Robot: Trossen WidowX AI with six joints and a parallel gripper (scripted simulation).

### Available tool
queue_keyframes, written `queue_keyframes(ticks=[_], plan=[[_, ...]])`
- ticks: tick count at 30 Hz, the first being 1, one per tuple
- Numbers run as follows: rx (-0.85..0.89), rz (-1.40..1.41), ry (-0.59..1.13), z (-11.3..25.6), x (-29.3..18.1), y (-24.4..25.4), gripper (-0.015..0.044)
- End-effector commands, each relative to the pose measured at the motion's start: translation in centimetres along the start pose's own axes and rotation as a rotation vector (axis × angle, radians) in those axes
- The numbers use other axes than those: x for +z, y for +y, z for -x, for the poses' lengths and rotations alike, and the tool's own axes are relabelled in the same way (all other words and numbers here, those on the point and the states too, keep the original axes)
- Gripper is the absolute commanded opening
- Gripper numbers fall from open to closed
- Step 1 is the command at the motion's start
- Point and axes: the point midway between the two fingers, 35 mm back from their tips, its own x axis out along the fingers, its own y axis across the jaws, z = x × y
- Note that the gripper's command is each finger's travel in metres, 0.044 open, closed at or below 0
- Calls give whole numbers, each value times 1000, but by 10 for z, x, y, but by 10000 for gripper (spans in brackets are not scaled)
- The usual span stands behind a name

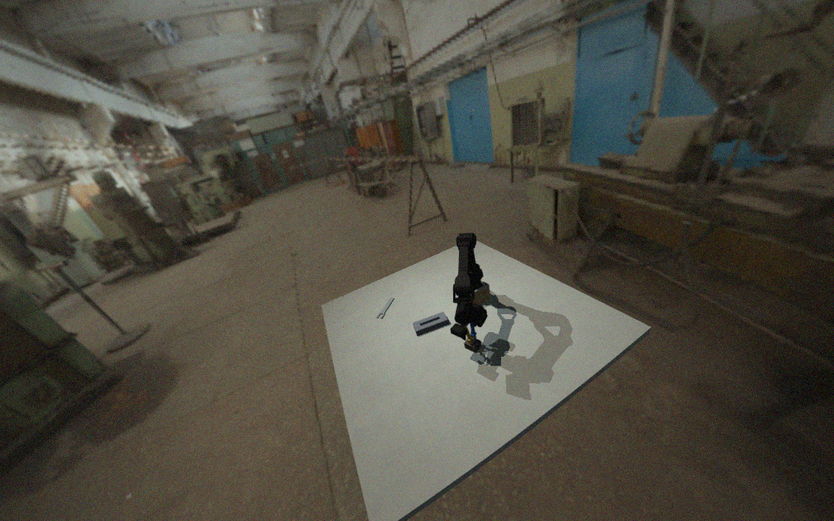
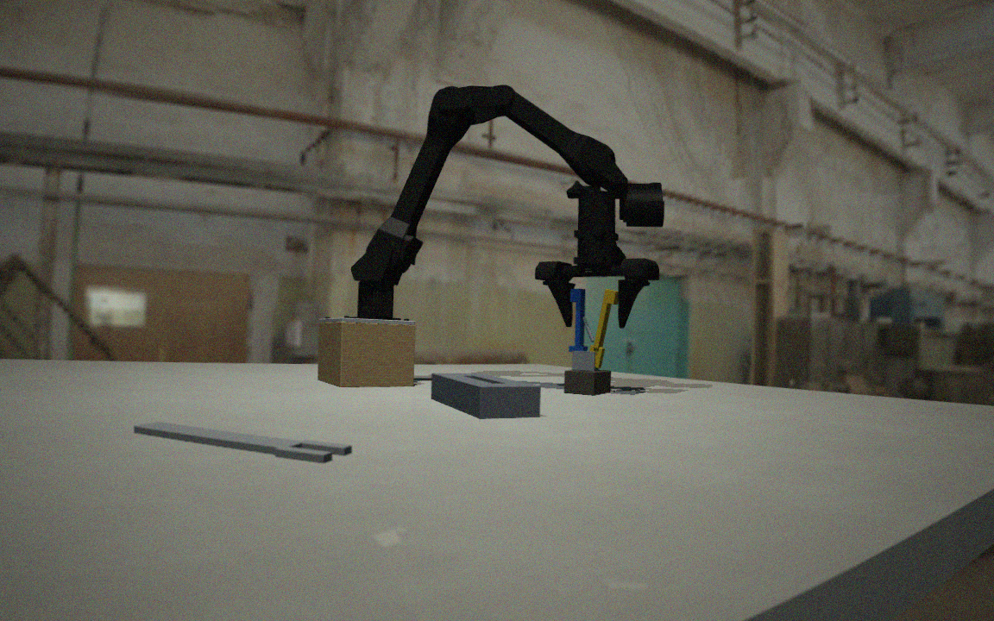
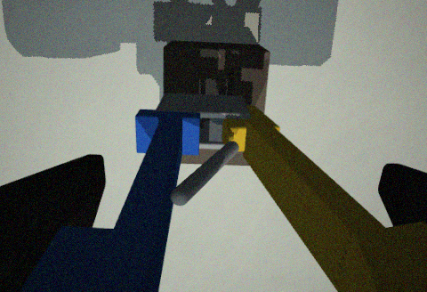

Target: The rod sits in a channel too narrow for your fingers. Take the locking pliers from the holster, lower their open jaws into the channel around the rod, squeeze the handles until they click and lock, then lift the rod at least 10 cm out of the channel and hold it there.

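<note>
Closest to us in the exterior view, a flat grey forked tool point(image 1: 385, 308) point(image 2: 230, 442) lay on the pale table top point(image 1: 407, 401) point(image 2: 408, 494) point(image 3: 89, 87), its two prongs pointing toward the right of that view. Beyond it we saw the grey channel block point(image 1: 431, 328) point(image 2: 485, 398), with a narrow dark slot along its upper face; we could not make out the rod in there. Farther back, the locking pliers point(image 2: 582, 360) point(image 3: 205, 105) stood jaws-down in the small dark brown holster point(image 1: 472, 346) point(image 2: 587, 383) point(image 3: 178, 69). Their blue handle point(image 2: 579, 324) point(image 3: 153, 185) rose nearly upright, while the yellow handle point(image 2: 605, 324) point(image 3: 289, 176) leaned outward, so the pair spread toward the top. Up close in the wrist view, a grey link bar point(image 3: 205, 174) slanted between them. Our gripper point(image 1: 465, 338) point(image 2: 595, 325) point(image 3: 247, 174) pointed downward with its fingers spread wide, one on the outer side of each handle, and it grasped nothing. Behind the channel block and off to its left in the exterior view, our black arm point(image 1: 465, 259) point(image 2: 427, 177) rose from a tan box point(image 2: 366, 354) and arched over to the pliers. Farthest away, a teal door point(image 2: 655, 328) stood against the worn wall.
</note>
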Motion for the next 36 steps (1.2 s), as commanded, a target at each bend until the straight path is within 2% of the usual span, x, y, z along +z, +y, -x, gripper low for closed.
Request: queue_keyframes(ticks=[1, 36], plan=[[3, -3, 0, -1, 0, 1, 423], [3, -3, 0, -1, 0, 1, 376]])
